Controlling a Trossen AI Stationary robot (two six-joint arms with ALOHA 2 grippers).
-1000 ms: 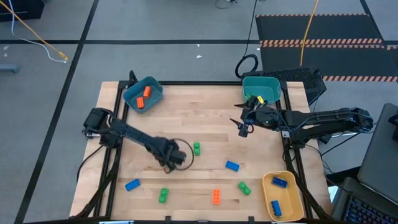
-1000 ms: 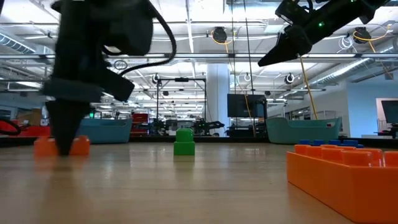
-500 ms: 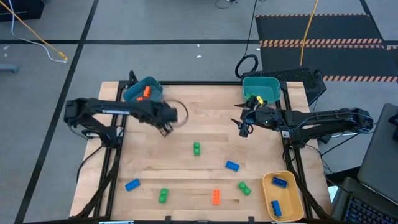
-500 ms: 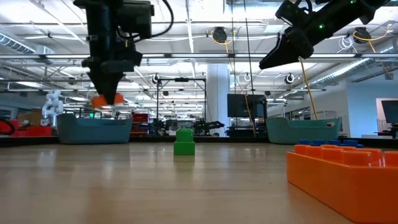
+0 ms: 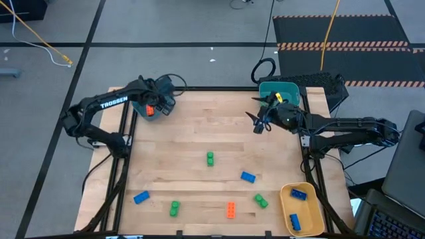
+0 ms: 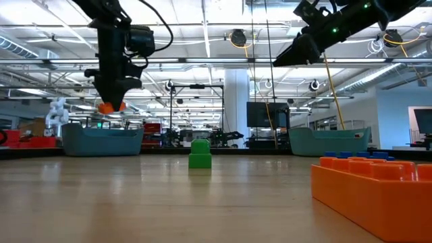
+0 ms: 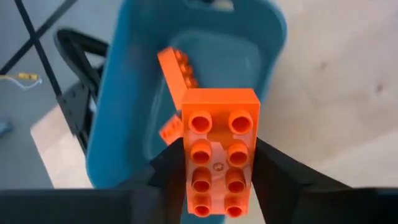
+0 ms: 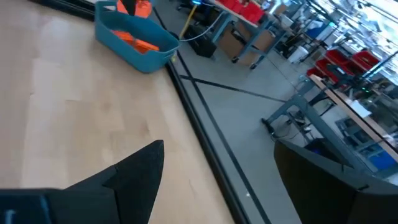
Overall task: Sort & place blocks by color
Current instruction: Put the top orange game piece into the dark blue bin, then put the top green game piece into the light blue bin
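My left gripper [image 5: 153, 106] hovers over the teal bin [image 5: 166, 106] at the table's far left corner, shut on an orange brick [image 7: 217, 146]. More orange bricks [image 7: 177, 65] lie inside that bin. In the low view the held brick [image 6: 106, 107] hangs just above the bin's rim. My right gripper [image 5: 257, 125] is open and empty in the air beside the far right teal bin [image 5: 279, 93]. Loose on the wood lie green bricks [image 5: 210, 158], [image 5: 174, 208], [image 5: 260, 200], blue bricks [image 5: 248, 176], [image 5: 141, 197] and an orange one [image 5: 231, 210]. My left gripper pinches the orange brick between its two fingers [image 7: 165, 171], one on each long side [image 7: 186, 168], toward one end. The fingers come from above, pointing down. The brick is lifted clear above the teal bin, and its studded face is turned toward the wrist camera.
A yellow bin [image 5: 301, 209] holding blue bricks sits at the near right corner. The table's black frame [image 5: 126, 133] runs along both sides. In the low view a large orange brick [image 6: 378, 192] stands close at the right, and a green one [image 6: 200, 152] mid-table.
My left gripper has risen from the table's middle with the orange brick and has swung toward the far left corner, ending above the teal bin. The brick went from resting on the wood to lifted clear. My right gripper has shifted slightly toward the far edge.
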